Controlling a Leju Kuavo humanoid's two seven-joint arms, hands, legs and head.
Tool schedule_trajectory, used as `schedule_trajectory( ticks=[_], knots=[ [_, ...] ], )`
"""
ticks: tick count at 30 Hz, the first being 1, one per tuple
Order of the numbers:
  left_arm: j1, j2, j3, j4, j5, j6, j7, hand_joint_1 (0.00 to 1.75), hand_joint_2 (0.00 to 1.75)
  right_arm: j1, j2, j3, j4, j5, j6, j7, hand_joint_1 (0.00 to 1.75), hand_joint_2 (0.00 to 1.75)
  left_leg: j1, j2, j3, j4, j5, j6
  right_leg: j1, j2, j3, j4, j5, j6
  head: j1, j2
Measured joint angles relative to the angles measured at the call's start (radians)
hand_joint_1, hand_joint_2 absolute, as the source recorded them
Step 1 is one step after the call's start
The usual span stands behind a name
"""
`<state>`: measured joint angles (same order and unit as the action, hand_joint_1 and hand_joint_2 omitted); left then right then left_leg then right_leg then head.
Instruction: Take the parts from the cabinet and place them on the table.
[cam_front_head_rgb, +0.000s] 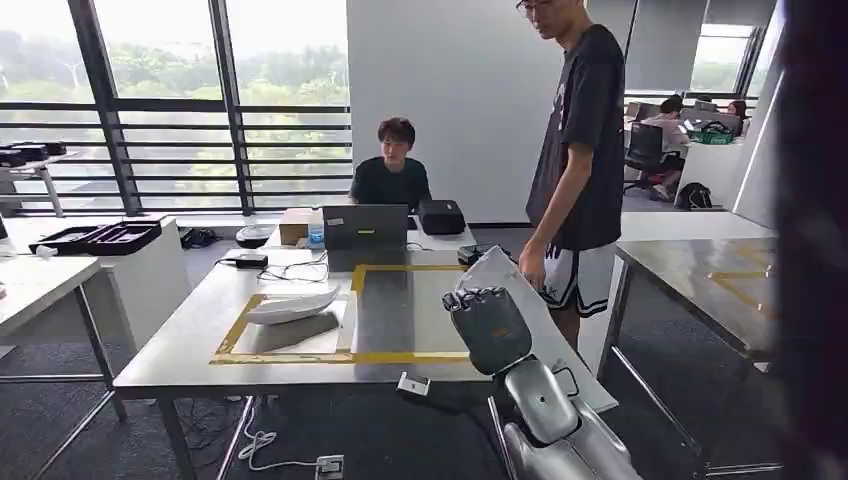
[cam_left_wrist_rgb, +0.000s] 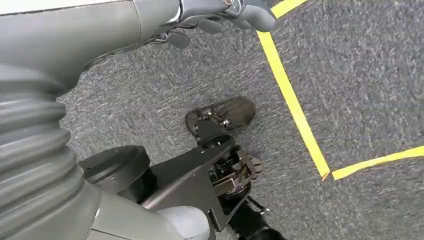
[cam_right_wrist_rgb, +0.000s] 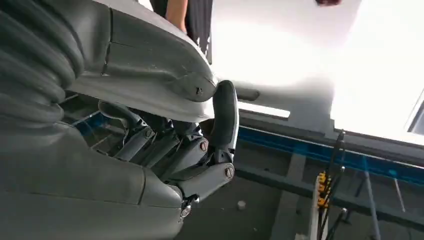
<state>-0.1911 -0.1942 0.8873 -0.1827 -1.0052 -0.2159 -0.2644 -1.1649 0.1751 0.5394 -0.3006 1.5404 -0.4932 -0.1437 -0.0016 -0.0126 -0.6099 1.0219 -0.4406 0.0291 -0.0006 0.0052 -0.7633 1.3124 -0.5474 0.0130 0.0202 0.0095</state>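
The right hand (cam_front_head_rgb: 487, 325) is raised in the lower centre of the head view, above the near right edge of the table (cam_front_head_rgb: 190, 340). It grips a pale sheet-like part (cam_front_head_rgb: 510, 285) that slants from the hand's top toward the lower right. In the right wrist view the right hand (cam_right_wrist_rgb: 200, 145) has its fingers (cam_right_wrist_rgb: 222, 117) curled against a broad grey surface, the held part (cam_right_wrist_rgb: 150, 55), which crosses the upper left of that frame.

The left hand (cam_left_wrist_rgb: 220, 17) lies along the top edge of the left wrist view, over grey carpet (cam_left_wrist_rgb: 360, 75) marked with yellow tape (cam_left_wrist_rgb: 292, 102). Its fingers are barely seen at the frame edge; whether they are spread or curled cannot be told. No object is seen in it.

A second white part (cam_front_head_rgb: 292, 303), long and curved, rests on the table inside a yellow tape outline (cam_front_head_rgb: 350, 356), left of centre in the head view. The right wrist's camera, a small white block (cam_front_head_rgb: 413, 383), shows in front of the table's near edge, just left of the right hand.

At the table's far end stand a laptop (cam_front_head_rgb: 365, 227), a cardboard box (cam_front_head_rgb: 296, 224), a bottle (cam_front_head_rgb: 316, 230) and a black case (cam_front_head_rgb: 441, 216). One person (cam_front_head_rgb: 391, 168) sits behind the laptop. Another person (cam_front_head_rgb: 583, 150) stands at the table's right side, upper centre-right, one hand just beside the held part's upper edge. A second table (cam_front_head_rgb: 700, 275) stands at the right. A black tray (cam_front_head_rgb: 98, 237) lies on a white unit at the left.
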Motion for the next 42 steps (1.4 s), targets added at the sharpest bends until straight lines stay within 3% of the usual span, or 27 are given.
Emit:
schedule_trajectory(
  ticks=[1, 3, 4, 6, 7, 9, 11, 13, 14, 15, 16, 18, 19, 20, 24, 25, 28, 29, 30, 31, 33, 34, 35, 38, 39, 40, 42],
  knots=[
    [0.0, 0.0, 0.0, 0.0, 0.0, 0.0, 0.0, 0.0, 1.75, 0.001, 0.0, 0.0, 0.0, -0.003, -0.004, -0.007, 1.75, 1.75, -0.004, -0.002, 0.013, 0.001, -0.01, 0.0, 0.003, 0.0, 0.022, -0.073, 0.059, -0.008, 0.001, 0.0],
    [0.0, -0.002, 0.0, 0.0, 0.0, 0.0, 0.0, 0.0, 1.75, -0.001, 0.001, 0.0, -0.004, -0.008, -0.01, -0.021, 1.75, 1.75, -0.011, -0.004, 0.043, 0.0, -0.031, -0.001, 0.017, 0.0, 0.09, -0.266, 0.177, -0.039, 0.002, 0.0],
    [0.0, -0.006, 0.0, 0.002, 0.0, -0.001, 0.001, 0.0, 1.75, -0.001, 0.003, 0.0, -0.004, -0.009, -0.01, -0.021, 1.75, 1.75, -0.014, -0.004, 0.045, -0.001, -0.037, -0.005, 0.022, -0.002, 0.107, -0.274, 0.16, -0.053, -0.001, 0.0],
    [-0.007, -0.005, 0.0, 0.001, 0.0, -0.002, 0.001, 0.0, 1.75, -0.004, 0.012, 0.0, -0.006, -0.01, -0.01, -0.023, 1.75, 1.75, -0.007, -0.004, 0.046, -0.003, -0.044, -0.017, 0.029, 0.0, 0.116, -0.299, 0.15, -0.049, -0.007, 0.0],
    [-0.006, -0.006, 0.0, 0.002, 0.0, -0.002, 0.002, 0.0, 1.75, -0.004, 0.012, 0.0, -0.007, -0.01, -0.01, -0.023, 1.75, 1.75, -0.003, -0.003, 0.049, -0.007, -0.046, -0.023, 0.028, 0.002, 0.118, -0.3, 0.146, -0.054, -0.001, 0.0],
    [-0.004, -0.006, 0.0, 0.0, 0.0, -0.003, 0.0, 0.0, 1.75, -0.002, 0.015, 0.0, -0.013, -0.01, -0.013, -0.029, 1.75, 1.75, -0.004, -0.002, 0.053, 0.0, -0.057, -0.033, 0.014, -0.001, 0.146, -0.328, 0.148, -0.051, 0.0, 0.0],
    [-0.006, -0.006, 0.0, 0.0, 0.0, -0.003, 0.0, 0.0, 1.75, -0.008, 0.022, 0.0, -0.013, -0.015, -0.021, -0.046, 1.75, 1.75, -0.003, 0.001, -0.007, 0.118, -0.104, -0.047, 0.009, -0.001, 0.163, -0.332, 0.137, -0.059, -0.003, -0.001],
    [-0.003, -0.003, 0.0, 0.0, 0.0, -0.003, -0.002, 0.0, 1.75, -0.002, 0.031, 0.001, -0.013, -0.021, -0.026, -0.066, 1.75, 1.75, 0.008, 0.001, -0.104, 0.272, -0.149, -0.061, 0.006, -0.001, 0.177, -0.331, 0.122, -0.058, -0.005, 0.0],
    [0.0, -0.002, 0.0, 0.0, 0.0, -0.003, -0.003, 0.0, 1.75, 0.004, 0.034, 0.002, -0.013, -0.024, -0.027, -0.073, 1.75, 1.75, 0.012, 0.002, -0.138, 0.308, -0.143, -0.067, 0.003, -0.001, 0.185, -0.329, 0.114, -0.054, -0.005, 0.0],
    [0.002, -0.002, 0.0, 0.0, 0.0, -0.003, -0.004, 0.0, 1.75, 0.008, 0.034, 0.004, -0.013, -0.026, -0.028, -0.076, 1.75, 1.75, 0.015, 0.003, -0.142, 0.29, -0.11, -0.071, 0.0, 0.0, 0.194, -0.326, 0.106, -0.051, -0.006, 0.0],
    [0.002, 0.0, 0.0, 0.0, 0.0, -0.003, -0.006, 0.0, 1.75, 0.009, 0.037, 0.009, -0.013, -0.027, -0.028, -0.077, 1.75, 1.75, 0.019, 0.004, -0.126, 0.228, -0.056, -0.076, -0.005, 0.001, 0.203, -0.321, 0.096, -0.045, -0.006, 0.0],
    [0.002, 0.002, 0.0, 0.0, 0.0, -0.003, -0.007, 0.0, 1.75, 0.008, 0.042, 0.014, -0.015, -0.028, -0.03, -0.078, 1.75, 1.75, 0.027, 0.011, -0.056, 0.043, 0.061, -0.085, -0.013, 0.001, 0.217, -0.304, 0.069, -0.031, -0.007, 0.0],
    [0.001, 0.002, 0.0, 0.001, 0.0, -0.003, -0.006, 0.0, 1.75, 0.007, 0.043, 0.017, -0.015, -0.029, -0.031, -0.078, 1.75, 1.75, 0.026, 0.011, -0.037, 0.017, 0.049, -0.089, -0.008, 0.002, 0.215, -0.295, 0.057, -0.022, -0.009, 0.0],
    [0.0, 0.003, 0.0, 0.001, 0.0, -0.003, -0.006, 0.0, 1.75, 0.007, 0.044, 0.018, -0.016, -0.029, -0.031, -0.081, 1.75, 1.75, 0.022, 0.008, -0.032, 0.006, 0.037, -0.065, -0.006, 0.004, 0.211, -0.29, 0.053, -0.016, -0.01, -0.001],
    [0.002, 0.003, 0.001, 0.001, 0.0, -0.003, -0.007, 0.0, 1.75, 0.008, 0.045, 0.024, -0.019, -0.029, -0.032, -0.082, 1.75, 1.75, 0.025, 0.007, -0.029, 0.009, 0.024, -0.033, -0.007, 0.001, 0.216, -0.291, 0.034, 0.004, -0.005, 0.0],
    [0.001, 0.003, 0.001, 0.001, 0.0, -0.003, -0.008, 0.0, 1.75, 0.006, 0.045, 0.024, -0.02, -0.029, -0.032, -0.082, 1.75, 1.75, 0.025, 0.007, -0.025, 0.009, 0.019, -0.026, -0.008, 0.0, 0.202, -0.257, 0.019, 0.007, -0.005, 0.0],
    [0.0, 0.003, 0.001, 0.001, 0.0, -0.003, -0.008, 0.0, 1.75, 0.01, 0.046, 0.027, -0.02, -0.029, -0.034, -0.085, 1.75, 1.75, 0.021, 0.008, -0.016, 0.01, 0.006, -0.015, -0.008, -0.001, 0.056, -0.01, -0.063, 0.012, -0.003, 0.0],
    [0.001, 0.003, 0.001, 0.001, 0.0, -0.003, -0.008, 0.0, 1.75, 0.016, 0.046, 0.027, -0.02, -0.03, -0.034, -0.088, 1.75, 1.75, 0.02, 0.008, -0.011, 0.01, 0.001, -0.014, -0.008, -0.001, 0.02, 0.036, -0.062, 0.012, -0.003, 0.0],
    [0.003, 0.004, 0.001, 0.001, 0.0, -0.003, -0.009, 0.0, 1.75, 0.02, 0.046, 0.028, -0.02, -0.032, -0.036, -0.093, 1.75, 1.75, 0.019, 0.006, -0.004, 0.01, -0.005, -0.014, -0.007, -0.001, 0.005, 0.03, -0.033, 0.009, -0.002, 0.0],
    [0.004, 0.004, 0.001, 0.001, 0.0, -0.003, -0.009, 0.0, 1.75, 0.021, 0.045, 0.028, -0.02, -0.035, -0.038, -0.092, 1.75, 1.75, 0.018, 0.004, 0.005, 0.01, -0.011, -0.015, -0.007, -0.001, 0.015, -0.02, 0.014, 0.005, -0.001, 0.0],
    [0.004, 0.004, 0.001, 0.001, 0.0, -0.003, -0.01, 0.0, 1.75, 0.015, 0.045, 0.035, -0.02, -0.044, -0.042, -0.093, 1.75, 1.75, 0.017, 0.002, 0.029, 0.01, -0.026, -0.021, -0.004, -0.001, 0.084, -0.207, 0.137, -0.01, 0.001, 0.0],
    [0.004, 0.003, 0.001, 0.002, 0.0, -0.003, -0.01, 0.0, 1.75, 0.013, 0.045, 0.04, -0.02, -0.045, -0.042, -0.095, 1.75, 1.75, 0.018, 0.002, 0.03, 0.009, -0.033, -0.025, 0.001, -0.002, 0.104, -0.266, 0.156, -0.017, 0.001, 0.0],
    [0.002, 0.003, 0.001, 0.002, 0.0, -0.003, -0.01, 0.0, 1.75, 0.009, 0.045, 0.045, -0.02, -0.046, -0.043, -0.096, 1.75, 1.75, 0.012, 0.002, 0.031, 0.012, -0.037, -0.033, 0.007, -0.002, 0.121, -0.282, 0.141, -0.021, -0.001, -0.001],
    [0.002, 0.003, 0.001, 0.002, 0.0, -0.004, -0.01, 0.0, 1.75, 0.008, 0.049, 0.053, -0.02, -0.047, -0.042, -0.097, 1.75, 1.75, 0.017, 0.004, 0.039, 0.001, -0.041, -0.05, 0.012, 0.001, 0.124, -0.289, 0.126, -0.031, -0.003, 0.0],
    [0.003, 0.003, 0.001, 0.0, 0.0, -0.005, -0.01, 0.0, 1.75, 0.007, 0.05, 0.053, -0.023, -0.049, -0.042, -0.095, 1.75, 1.75, 0.015, 0.005, 0.038, 0.002, -0.049, -0.056, -0.001, 0.001, 0.14, -0.301, 0.127, -0.035, -0.002, 0.001],
    [0.002, 0.004, 0.001, 0.0, 0.0, -0.005, -0.011, 0.0, 1.75, 0.004, 0.051, 0.054, -0.024, -0.05, -0.043, -0.095, 1.75, 1.75, 0.015, 0.006, 0.036, 0.024, -0.056, -0.059, -0.002, 0.0, 0.149, -0.305, 0.124, -0.04, -0.002, 0.0],
    [0.0, 0.004, 0.001, 0.0, 0.0, -0.005, -0.011, 0.0, 1.75, -0.002, 0.055, 0.06, -0.024, -0.053, -0.042, -0.092, 1.75, 1.75, 0.017, 0.007, -0.033, 0.154, -0.109, -0.065, -0.003, -0.001, 0.161, -0.305, 0.114, -0.051, -0.005, 0.0]
  ],
)
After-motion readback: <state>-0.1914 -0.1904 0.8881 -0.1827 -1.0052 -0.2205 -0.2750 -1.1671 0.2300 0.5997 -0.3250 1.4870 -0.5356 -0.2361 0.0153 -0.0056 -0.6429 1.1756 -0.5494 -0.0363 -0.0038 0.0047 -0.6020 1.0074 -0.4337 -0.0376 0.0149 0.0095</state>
